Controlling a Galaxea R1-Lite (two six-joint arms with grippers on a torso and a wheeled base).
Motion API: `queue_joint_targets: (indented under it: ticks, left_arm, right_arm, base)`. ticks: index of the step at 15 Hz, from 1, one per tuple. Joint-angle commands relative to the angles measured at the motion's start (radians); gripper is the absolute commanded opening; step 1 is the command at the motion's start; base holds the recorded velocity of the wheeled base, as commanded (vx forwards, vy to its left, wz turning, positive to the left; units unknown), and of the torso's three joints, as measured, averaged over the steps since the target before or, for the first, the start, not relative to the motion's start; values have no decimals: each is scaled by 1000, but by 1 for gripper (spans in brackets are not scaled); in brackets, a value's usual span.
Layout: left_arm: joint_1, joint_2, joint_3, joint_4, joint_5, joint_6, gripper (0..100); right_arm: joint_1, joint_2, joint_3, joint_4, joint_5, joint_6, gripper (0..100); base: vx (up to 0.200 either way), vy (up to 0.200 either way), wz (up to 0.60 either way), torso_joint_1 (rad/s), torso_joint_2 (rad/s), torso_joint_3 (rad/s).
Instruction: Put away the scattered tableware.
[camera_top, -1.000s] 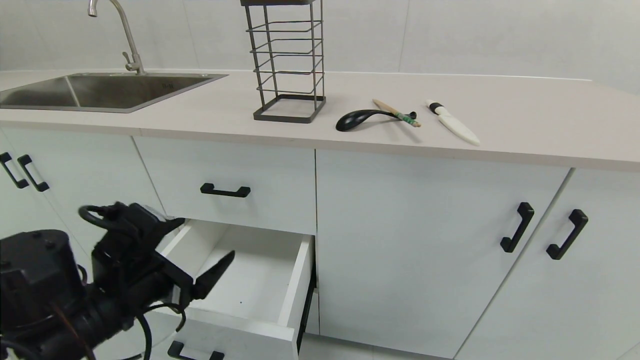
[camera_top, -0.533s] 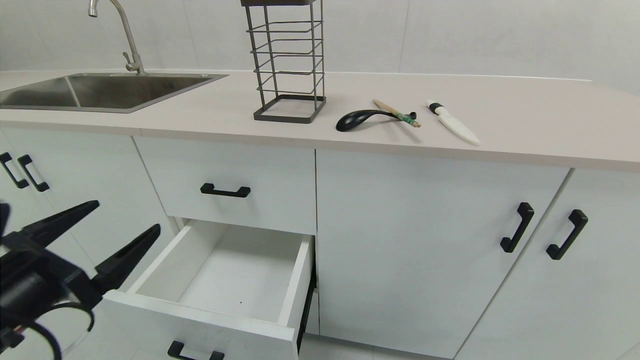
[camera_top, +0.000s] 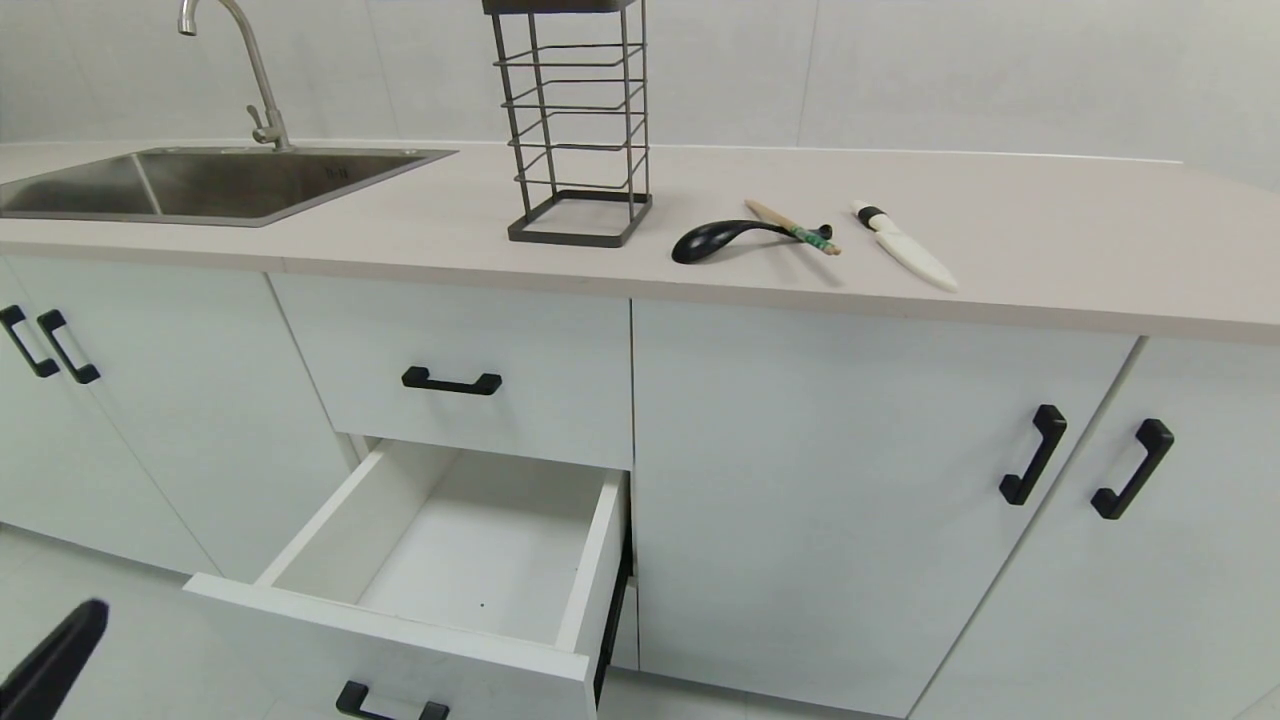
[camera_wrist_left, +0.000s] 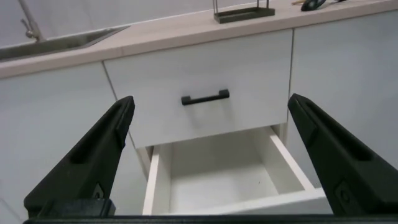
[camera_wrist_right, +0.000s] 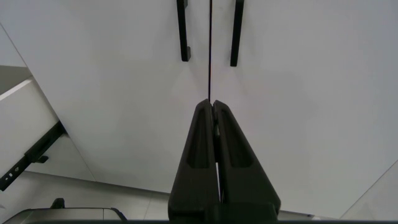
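- On the countertop (camera_top: 1050, 230), near its front edge and right of centre: black spoon (camera_top: 712, 238), chopsticks (camera_top: 792, 226) meeting its handle end, white knife (camera_top: 905, 246) just beside them, apart.
- Mid-counter: wire rack (camera_top: 577, 130). Left end: sink (camera_top: 200, 180).
- Below the counter: lower drawer (camera_top: 590, 560), pulled out.
- Left gripper (camera_wrist_left: 211, 99): jaws spread wide, holding nothing, facing the drawer.
- Right gripper (camera_wrist_right: 212, 104): jaws pressed together, before cabinet doors (camera_wrist_right: 298, 93).
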Motion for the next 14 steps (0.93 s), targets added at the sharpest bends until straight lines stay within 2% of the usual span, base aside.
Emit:
queue_joint_targets:
  ticks: [1,2,4,5,6,7,8,9,10,11,14]
  left_arm:
    - [2,-310,12,208,-9,-13,100]
    - [4,-331,32,214,-4,-7,100]
    - [37,-347,90,212,17,-14,100]
    - [59,-388,104,260,33,-16,100]
    - [63,-413,103,419,39,-7,100]
    - [63,-413,104,513,85,-16,100]
    - [63,-413,103,516,126,-20,100]
    - [63,-413,104,516,140,-36,100]
    - [63,-413,104,516,162,-76,100]
    - [63,-413,104,518,169,-88,100]
    - [63,-413,104,518,162,-85,100]
  right_arm:
    - [0,1,0,0,0,0,0]
    - [0,1,0,0,0,0,0]
    - [0,1,0,0,0,0,0]
    - [0,1,0,0,0,0,0]
    - [0,1,0,0,0,0,0]
    - [0,1,0,0,0,0,0]
    - [0,1,0,0,0,0,0]
    - [0,1,0,0,0,0,0]
    - [0,1,0,0,0,0,0]
    - [0,1,0,0,0,0,0]
    - [0,1,0,0,0,-3,0]
  base:
    - [0,0,0,0,0,0]
    - [0,0,0,0,0,0]
    - [0,0,0,0,0,0]
    - [0,0,0,0,0,0]
    - [0,0,0,0,0,0]
    - [0,0,0,0,0,0]
    - [0,0,0,0,0,0]
    - [0,0,0,0,0,0]
    - [0,0,0,0,0,0]
    - [0,0,0,0,0,0]
    - [0,0,0,0,0,0]
